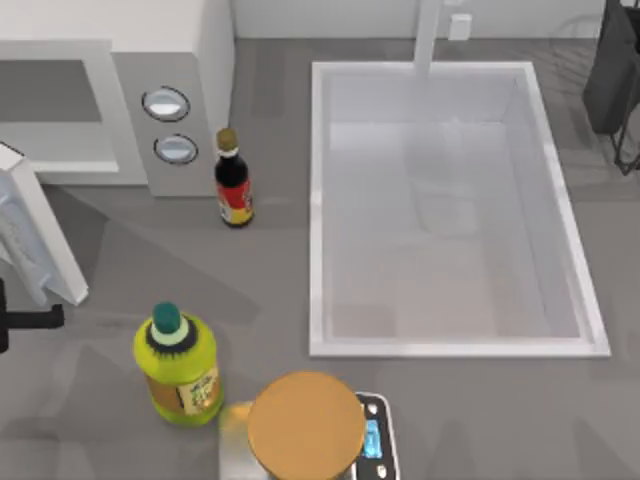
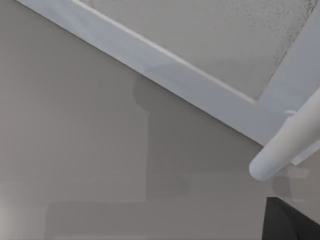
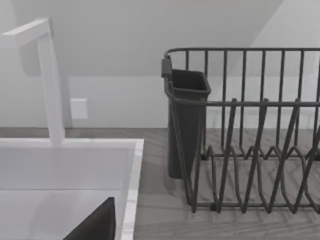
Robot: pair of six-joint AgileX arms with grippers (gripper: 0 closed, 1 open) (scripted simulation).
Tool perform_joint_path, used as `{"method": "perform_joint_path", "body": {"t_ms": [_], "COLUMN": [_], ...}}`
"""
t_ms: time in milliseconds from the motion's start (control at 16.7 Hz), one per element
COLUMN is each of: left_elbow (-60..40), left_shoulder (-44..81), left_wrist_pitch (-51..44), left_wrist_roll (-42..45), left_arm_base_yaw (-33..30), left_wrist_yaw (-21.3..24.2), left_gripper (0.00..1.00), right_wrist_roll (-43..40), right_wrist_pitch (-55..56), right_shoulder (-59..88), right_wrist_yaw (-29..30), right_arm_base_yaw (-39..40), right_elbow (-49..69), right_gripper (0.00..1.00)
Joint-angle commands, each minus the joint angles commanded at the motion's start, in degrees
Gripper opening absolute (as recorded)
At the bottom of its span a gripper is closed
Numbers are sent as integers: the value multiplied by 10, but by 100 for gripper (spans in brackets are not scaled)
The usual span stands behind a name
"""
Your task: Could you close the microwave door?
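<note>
Door open, job not done

Far left, the microwave door (image 1: 35, 235) swings out from the microwave (image 1: 110, 95) — cavity exposed. The left gripper (image 1: 25, 320) sits just beside the door's outer face, its jaws impossible to read. Past the sink (image 1: 320, 200), the right arm (image 1: 615, 75) is parked at the far right — closing still to do.

Left arm (image 1: 25, 320) — at the table's left edge.
</note>
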State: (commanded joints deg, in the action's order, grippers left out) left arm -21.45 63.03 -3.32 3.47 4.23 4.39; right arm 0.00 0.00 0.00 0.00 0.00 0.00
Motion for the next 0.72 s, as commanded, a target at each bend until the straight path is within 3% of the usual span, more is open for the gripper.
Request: {"method": "perform_joint_path", "body": {"t_ms": [480,720], "left_elbow": [-131,-156], "left_shoulder": [234,268], "left_wrist_pitch": [90,108], "left_wrist_roll": [-9,-11], "left_arm_base_yaw": [-17,-21], "left_wrist_yaw": [-10,-13], "left_gripper": [0,0], "right_wrist_roll": [0,0], "right_wrist_pitch": [0,0], "right_shoulder": [0,0], "right_wrist_yaw": [0,0], "right_arm_base_yaw": [0,0], "right_elbow": [0,0], "right_gripper": [100,100]}}
